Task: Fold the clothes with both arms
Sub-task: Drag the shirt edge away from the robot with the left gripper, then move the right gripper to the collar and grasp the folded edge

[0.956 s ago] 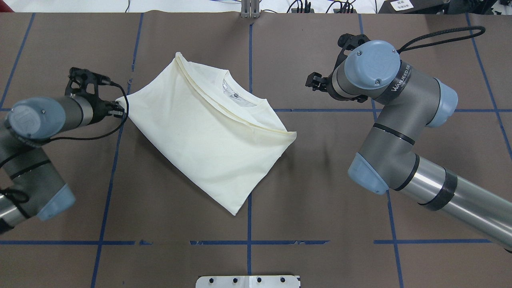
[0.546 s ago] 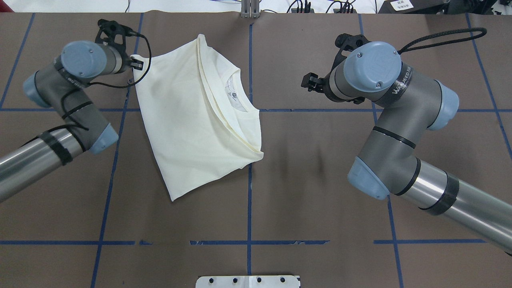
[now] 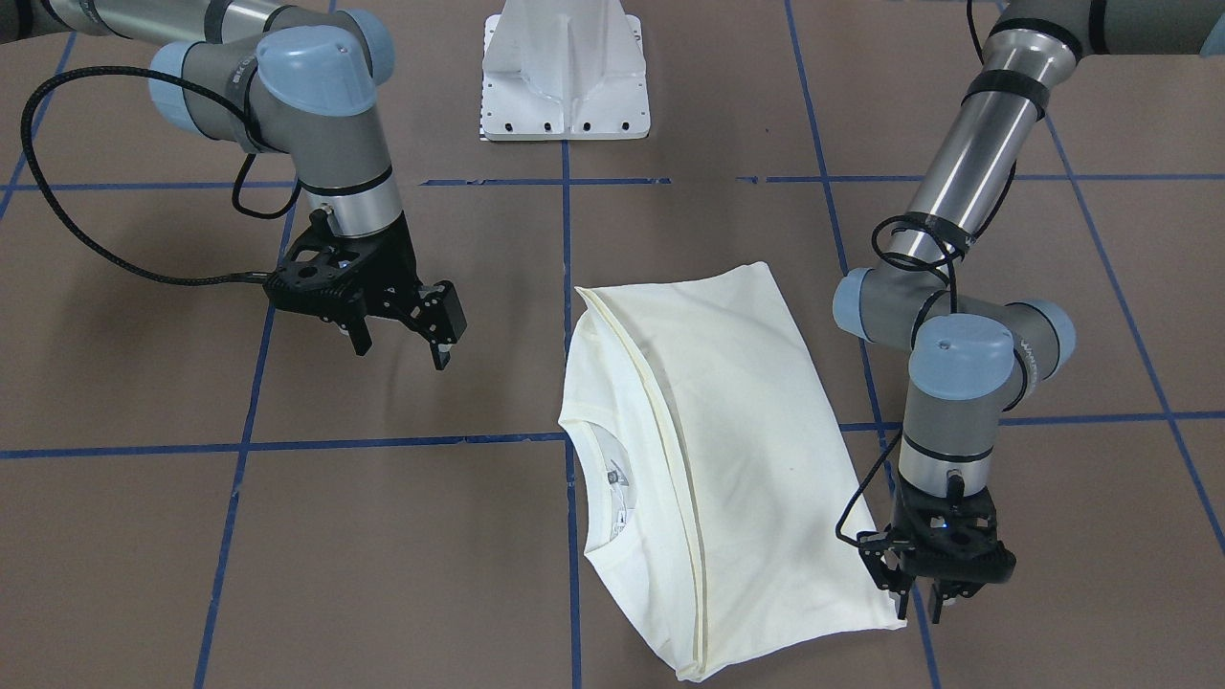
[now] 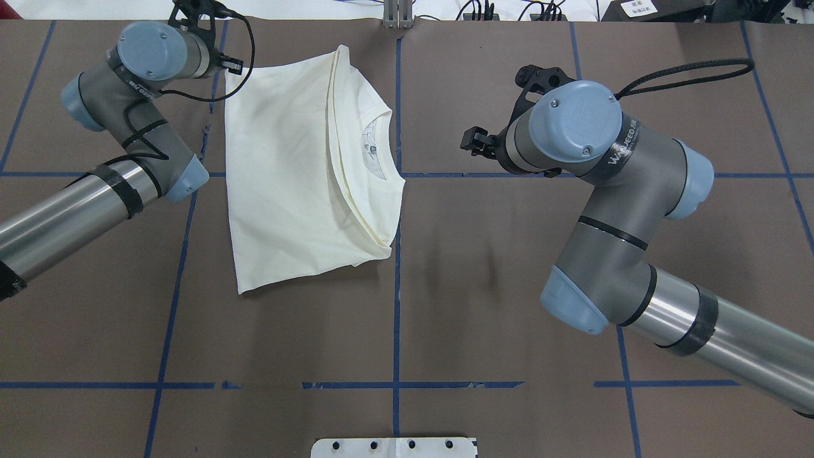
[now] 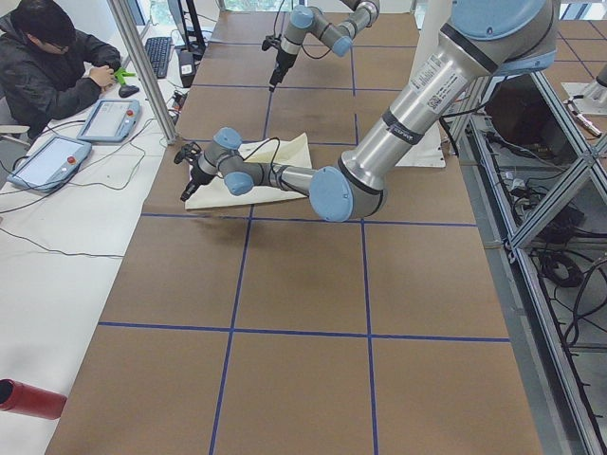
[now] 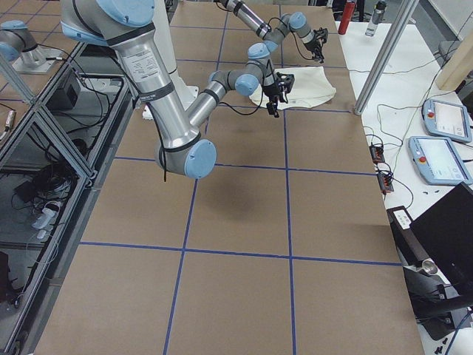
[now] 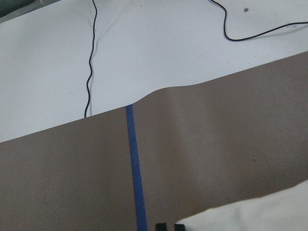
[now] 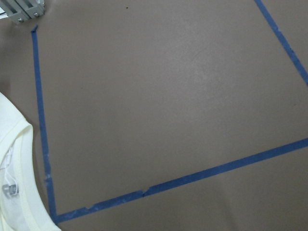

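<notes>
Looking at the shirt [image 4: 299, 172] first: it's lying flat on the table [image 4: 509, 318], already folded into a rough rectangle with the plain side up. The collar [image 4: 375, 149] peeks out from under the top layer. It sits on the robot's left half, its inner edge running just along the centre tape line [image 4: 396, 318].

A second ago it lay diagonally across that line. It has now been swung round by one corner until it's pretty much square with the grid.

The left gripper [image 3: 919, 601] is down at the shirt's far outer corner. In the wrist view its fingers look close together right at the cloth edge, but they're starting to open, so I'd say it's letting go of that corner.

The right gripper [image 3: 402, 346] hangs over bare table well apart from the shirt, jaws spread and holding nothing. It's crept slightly closer.

My read is that this was a straightening drag, and the shirt is now lined up for the next fold. That one will probably need the right arm to come in and grab an edge too.
</notes>
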Motion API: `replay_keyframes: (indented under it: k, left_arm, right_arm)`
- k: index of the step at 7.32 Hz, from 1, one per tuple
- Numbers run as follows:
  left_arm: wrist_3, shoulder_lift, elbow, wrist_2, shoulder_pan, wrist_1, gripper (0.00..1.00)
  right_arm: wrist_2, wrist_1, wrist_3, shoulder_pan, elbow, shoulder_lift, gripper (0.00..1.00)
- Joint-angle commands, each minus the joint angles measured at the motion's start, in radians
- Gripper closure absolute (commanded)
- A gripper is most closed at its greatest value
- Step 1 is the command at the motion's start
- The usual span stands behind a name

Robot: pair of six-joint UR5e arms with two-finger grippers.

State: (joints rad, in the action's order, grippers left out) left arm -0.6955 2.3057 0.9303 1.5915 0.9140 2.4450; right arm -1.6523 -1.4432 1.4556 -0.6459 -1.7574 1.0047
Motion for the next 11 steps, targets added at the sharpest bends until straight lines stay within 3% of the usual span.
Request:
replay_keyframes:
  k: [1,3,4,6,11]
  left_arm:
    - [0.013,-0.131,0.170,0.213,0.057,0.071,0.00]
    - [0.011,-0.175,0.237,0.234,0.060,0.072,0.00]
    - [0.011,-0.175,0.239,0.235,0.060,0.074,0.00]
    - [0.011,-0.178,0.242,0.235,0.060,0.074,0.00]
    - [0.011,-0.181,0.245,0.237,0.062,0.074,0.00]
  right_arm:
    - [0.037,0.109,0.084,0.029,0.196,-0.140,0.01]
    - [0.080,0.155,0.196,0.073,0.390,-0.276,0.23]
    - [0.080,0.153,0.219,0.093,0.432,-0.302,0.24]
    - [0.109,0.152,0.221,0.127,0.469,-0.313,0.36]
    - [0.163,0.155,0.219,0.161,0.550,-0.348,0.39]
